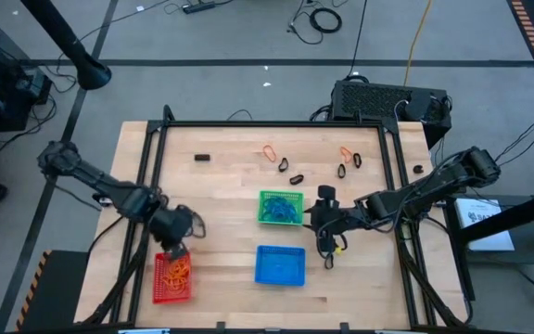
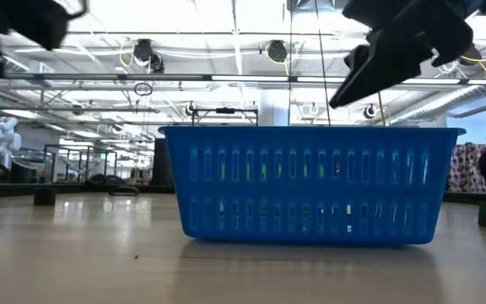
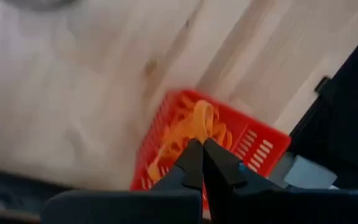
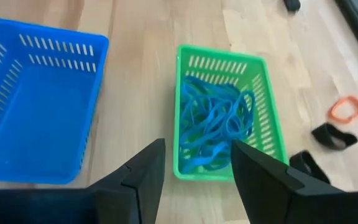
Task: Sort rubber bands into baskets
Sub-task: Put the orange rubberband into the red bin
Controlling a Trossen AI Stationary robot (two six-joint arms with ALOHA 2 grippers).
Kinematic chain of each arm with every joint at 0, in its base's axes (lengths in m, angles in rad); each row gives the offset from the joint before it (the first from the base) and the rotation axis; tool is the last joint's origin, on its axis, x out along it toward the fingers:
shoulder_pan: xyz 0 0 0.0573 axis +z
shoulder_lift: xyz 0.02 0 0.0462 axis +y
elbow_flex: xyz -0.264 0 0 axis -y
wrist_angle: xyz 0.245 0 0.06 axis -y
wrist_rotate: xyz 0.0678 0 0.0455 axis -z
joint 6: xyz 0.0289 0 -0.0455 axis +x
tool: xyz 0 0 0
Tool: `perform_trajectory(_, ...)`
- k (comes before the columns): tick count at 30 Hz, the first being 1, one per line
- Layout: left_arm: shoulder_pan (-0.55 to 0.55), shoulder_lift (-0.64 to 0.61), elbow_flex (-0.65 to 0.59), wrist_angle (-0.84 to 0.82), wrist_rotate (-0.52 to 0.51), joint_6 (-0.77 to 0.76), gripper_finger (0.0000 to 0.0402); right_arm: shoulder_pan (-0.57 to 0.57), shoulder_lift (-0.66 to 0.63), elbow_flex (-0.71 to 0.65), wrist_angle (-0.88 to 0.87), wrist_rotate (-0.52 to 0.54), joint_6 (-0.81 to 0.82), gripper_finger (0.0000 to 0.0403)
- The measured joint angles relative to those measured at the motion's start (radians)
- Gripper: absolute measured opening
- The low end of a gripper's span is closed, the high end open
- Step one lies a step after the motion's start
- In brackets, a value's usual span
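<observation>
— Two grippers up: the left gripper (image 3: 202, 163) hangs over the red basket (image 1: 171, 278), fingers pinched together with an orange rubber band (image 3: 202, 119) at their tips, more orange ones heaped below.

— And the right gripper (image 4: 194, 180)?

— Partly open, holding nothing, just beside the green basket (image 4: 268, 112), which is full of blue rubber bands (image 4: 213, 127). The blue basket (image 4: 39, 102) looks bare inside.

— What's loose?

— Orange and black bands (image 1: 296, 178) lie scattered on the wooden table (image 1: 221, 186) beyond the green basket, well apart from both grippers. Cables trail over the grey floor (image 1: 248, 37).
</observation>
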Motion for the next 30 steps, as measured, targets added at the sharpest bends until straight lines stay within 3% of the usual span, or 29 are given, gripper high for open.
perform_trajectory(8, -0.239, 0.003, 0.0, 0.02, -0.028, -0.324, 0.0002, 0.0, 0.0, 0.003, 0.052, -0.002, -0.088, 0.0176)
perform_trajectory(13, -0.349, 0.007, 0.0, 0.053, -0.139, -0.438, 0.0002, -0.001, 0.0, 0.003, 0.16, 0.035, -0.175, 0.0176)
perform_trajectory(18, -0.42, 0.05, 0.0, 0.13, -0.207, -0.448, 0.0002, -0.007, -0.001, 0.004, 0.26, 0.106, -0.228, 0.0176)
perform_trajectory(30, -0.471, 0.235, 0.0, 0.239, -0.182, -0.447, 0.0003, -0.008, -0.001, 0.004, 0.252, 0.104, -0.226, 0.0176)
